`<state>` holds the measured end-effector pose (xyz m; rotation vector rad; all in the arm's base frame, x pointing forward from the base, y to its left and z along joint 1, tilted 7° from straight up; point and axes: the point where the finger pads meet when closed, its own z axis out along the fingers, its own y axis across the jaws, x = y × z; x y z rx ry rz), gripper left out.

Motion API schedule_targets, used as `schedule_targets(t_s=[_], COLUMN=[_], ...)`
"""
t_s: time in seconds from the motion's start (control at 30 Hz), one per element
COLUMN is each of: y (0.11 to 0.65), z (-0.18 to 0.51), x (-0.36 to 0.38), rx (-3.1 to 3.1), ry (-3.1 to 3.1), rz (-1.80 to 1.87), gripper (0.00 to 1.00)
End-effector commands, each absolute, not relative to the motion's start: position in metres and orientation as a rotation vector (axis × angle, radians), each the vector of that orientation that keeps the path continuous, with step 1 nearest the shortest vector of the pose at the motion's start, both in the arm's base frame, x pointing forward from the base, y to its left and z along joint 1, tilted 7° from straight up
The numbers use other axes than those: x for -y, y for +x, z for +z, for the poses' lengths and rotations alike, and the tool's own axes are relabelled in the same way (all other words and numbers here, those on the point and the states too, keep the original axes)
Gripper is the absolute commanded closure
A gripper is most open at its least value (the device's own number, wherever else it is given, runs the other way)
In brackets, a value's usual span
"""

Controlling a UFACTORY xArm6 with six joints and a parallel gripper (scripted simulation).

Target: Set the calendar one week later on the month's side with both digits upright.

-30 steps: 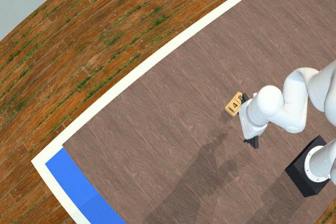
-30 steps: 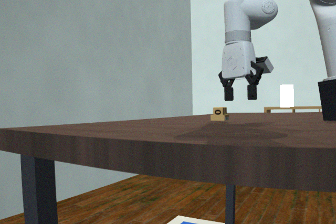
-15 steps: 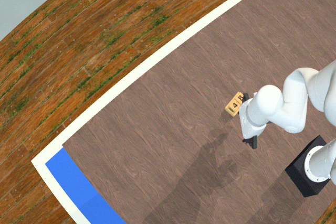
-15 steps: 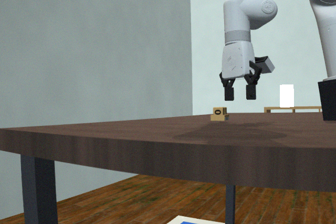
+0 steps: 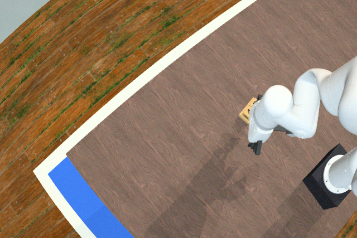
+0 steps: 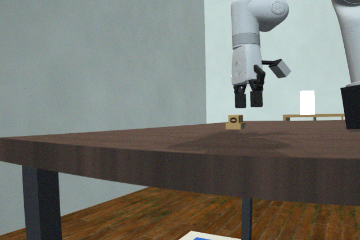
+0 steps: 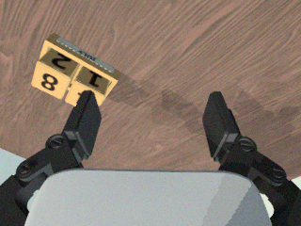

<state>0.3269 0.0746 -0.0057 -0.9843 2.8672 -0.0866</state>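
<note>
The small wooden calendar [image 5: 245, 112] [image 6: 234, 122] [image 7: 74, 75] stands on the brown table [image 5: 173, 120] [image 6: 139, 147] [image 7: 195, 19]. It holds two yellow cubes side by side. In the wrist view the left cube [image 7: 52, 71] shows an 8 on top and a 2 on its side. The right cube [image 7: 96, 82] shows a 1 on its side, and my left finger covers part of its top face. The exterior view shows a 0 on one cube face. My gripper [image 5: 256, 147] [image 6: 248, 99] [image 7: 151, 104] is open and empty. It hangs above the table, beside the calendar and apart from it. The arm hides part of the calendar in the top view.
The arm's black base [image 5: 324, 184] [image 6: 351, 106] stands at the table's right. A white-bordered blue mat [image 5: 77, 198] lies on the plank floor below the table's edge. A white block [image 6: 306, 102] and a wooden pallet [image 6: 314, 117] show far behind.
</note>
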Motion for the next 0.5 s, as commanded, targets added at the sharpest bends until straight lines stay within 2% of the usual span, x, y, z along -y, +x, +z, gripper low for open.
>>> schedule_targets(t_s=[0.0,0.47], y=[0.33,0.352], z=[-0.004,-0.002], x=[-0.075,-0.081], rx=[-2.911,-2.963], ry=[-0.822,-0.588], rz=[-0.081,-0.066], gripper=[0.0,0.0])
